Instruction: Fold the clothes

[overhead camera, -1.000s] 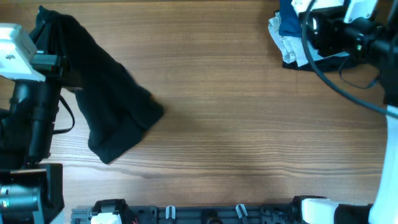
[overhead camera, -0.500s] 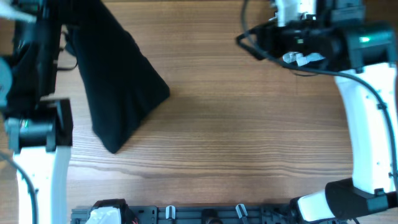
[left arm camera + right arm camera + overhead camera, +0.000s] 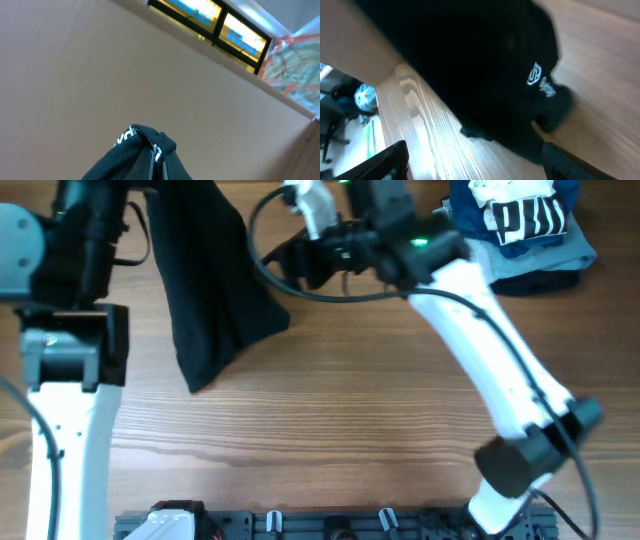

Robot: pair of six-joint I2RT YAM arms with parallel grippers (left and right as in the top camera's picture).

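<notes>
The black polo shirt hangs from my left gripper at the table's far left, and its lower end hangs above the wood. In the left wrist view my left gripper is shut on a bunched edge of the shirt that carries white print. My right gripper is stretched across the table to the shirt's right edge. In the right wrist view its fingers are open and empty, just short of the shirt, whose small white logo shows.
A pile of other clothes lies at the far right corner: a navy garment with white lettering on pale blue-grey folded garments. My right arm crosses the table's right half. A black rail runs along the near edge.
My right arm has swung from the pile at the far right across to the shirt. My left arm has carried the hanging shirt slightly to the right.
</notes>
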